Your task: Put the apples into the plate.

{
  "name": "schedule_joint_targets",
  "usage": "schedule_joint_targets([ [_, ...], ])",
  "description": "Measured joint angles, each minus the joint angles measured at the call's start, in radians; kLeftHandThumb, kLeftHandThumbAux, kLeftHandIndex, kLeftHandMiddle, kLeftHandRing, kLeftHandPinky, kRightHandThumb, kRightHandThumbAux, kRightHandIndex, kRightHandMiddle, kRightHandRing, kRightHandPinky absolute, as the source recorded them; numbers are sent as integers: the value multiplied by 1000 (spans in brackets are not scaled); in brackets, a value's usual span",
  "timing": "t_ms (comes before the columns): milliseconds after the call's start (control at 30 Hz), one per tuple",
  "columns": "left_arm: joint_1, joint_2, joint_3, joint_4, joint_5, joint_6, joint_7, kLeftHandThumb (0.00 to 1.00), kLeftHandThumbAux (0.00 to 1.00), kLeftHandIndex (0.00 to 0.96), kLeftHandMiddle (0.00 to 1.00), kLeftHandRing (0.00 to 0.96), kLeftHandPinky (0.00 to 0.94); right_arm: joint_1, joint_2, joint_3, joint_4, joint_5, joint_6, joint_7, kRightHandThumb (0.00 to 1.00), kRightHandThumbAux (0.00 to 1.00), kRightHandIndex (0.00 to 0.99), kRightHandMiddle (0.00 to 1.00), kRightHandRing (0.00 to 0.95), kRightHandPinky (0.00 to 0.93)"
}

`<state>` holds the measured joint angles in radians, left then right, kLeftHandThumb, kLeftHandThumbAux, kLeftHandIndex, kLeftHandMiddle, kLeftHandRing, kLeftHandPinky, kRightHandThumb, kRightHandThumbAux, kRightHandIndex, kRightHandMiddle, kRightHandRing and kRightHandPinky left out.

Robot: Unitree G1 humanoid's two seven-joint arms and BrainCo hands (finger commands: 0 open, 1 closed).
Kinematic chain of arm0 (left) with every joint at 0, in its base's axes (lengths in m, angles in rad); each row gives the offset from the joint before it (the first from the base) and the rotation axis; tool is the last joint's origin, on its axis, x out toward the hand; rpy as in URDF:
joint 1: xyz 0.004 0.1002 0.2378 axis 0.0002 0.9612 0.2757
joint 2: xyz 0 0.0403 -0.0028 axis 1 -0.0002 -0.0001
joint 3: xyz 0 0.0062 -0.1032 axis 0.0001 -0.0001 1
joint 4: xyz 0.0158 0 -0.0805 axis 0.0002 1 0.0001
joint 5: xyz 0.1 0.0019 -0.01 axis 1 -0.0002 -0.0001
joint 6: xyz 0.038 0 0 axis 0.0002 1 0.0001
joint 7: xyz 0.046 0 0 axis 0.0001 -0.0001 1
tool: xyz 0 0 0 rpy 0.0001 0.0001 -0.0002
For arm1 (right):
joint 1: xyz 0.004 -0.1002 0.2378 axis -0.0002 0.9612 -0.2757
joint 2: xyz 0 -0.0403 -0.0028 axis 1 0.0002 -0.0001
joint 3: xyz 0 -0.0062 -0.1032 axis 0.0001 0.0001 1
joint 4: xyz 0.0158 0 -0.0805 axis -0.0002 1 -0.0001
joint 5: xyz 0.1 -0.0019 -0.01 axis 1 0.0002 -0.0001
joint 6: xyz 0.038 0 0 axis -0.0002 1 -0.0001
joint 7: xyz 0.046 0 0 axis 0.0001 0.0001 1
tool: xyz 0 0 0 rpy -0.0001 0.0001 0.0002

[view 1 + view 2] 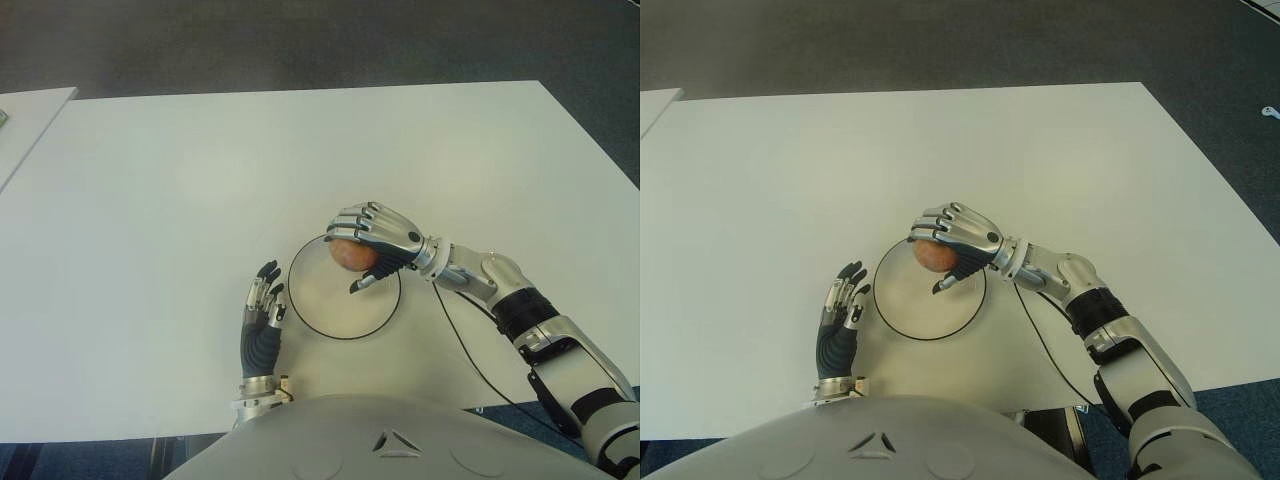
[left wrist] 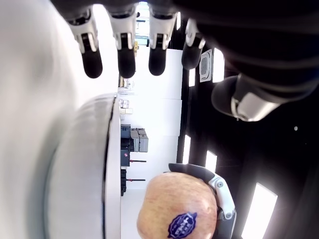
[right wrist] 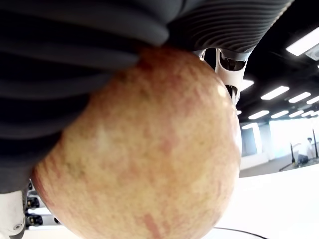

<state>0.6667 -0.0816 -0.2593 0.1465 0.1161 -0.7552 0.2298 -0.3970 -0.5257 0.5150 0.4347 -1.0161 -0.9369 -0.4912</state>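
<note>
A broad white counter [image 1: 200, 200] fills most of the head views, with dark floor beyond its far edge. Near the robot's body sits a round, pale plate [image 1: 330, 305] with a thin dark rim, lying flat on the counter.

The right hand [image 1: 378, 245] reaches in from the right and is over the far right part of the plate, palm down, its silver and black fingers [image 1: 352, 222] clamped around the apple [image 1: 350, 256]. Whether the apple touches the plate cannot be told from these views.

The left hand [image 1: 262, 318] shows just left of the plate, fingers straight and slightly apart, pointing away from the body and holding nothing; the left wrist view confirms its fingertips are spread and free.

The apple is yellowish with red-pink streaks and speckles, smooth and rounded, as the right wrist view shows from close by, where it fills the palm. In the left wrist view it bears a small dark blue oval sticker [image 2: 182, 225] on its side.
</note>
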Motion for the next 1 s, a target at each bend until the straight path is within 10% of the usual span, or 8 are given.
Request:
schedule_joint_targets([
  [567, 0, 0, 0, -1, 0, 2, 0, 67, 456, 119, 118, 129, 183, 3, -14, 36, -5, -36, -6, -27, 700, 714, 439, 774, 747, 655],
  [733, 0, 0, -2, -3, -5, 6, -1, 54, 471, 114, 110, 123, 182, 11, -16, 37, -18, -6, -2, 36, 298, 530, 247, 293, 270, 258],
  [1000, 0, 0, -3, -4, -9, 5, -3, 48, 480, 112, 93, 101, 154, 46, -24, 30, -99, 52, 35, 194, 100, 479, 46, 54, 34, 34],
])
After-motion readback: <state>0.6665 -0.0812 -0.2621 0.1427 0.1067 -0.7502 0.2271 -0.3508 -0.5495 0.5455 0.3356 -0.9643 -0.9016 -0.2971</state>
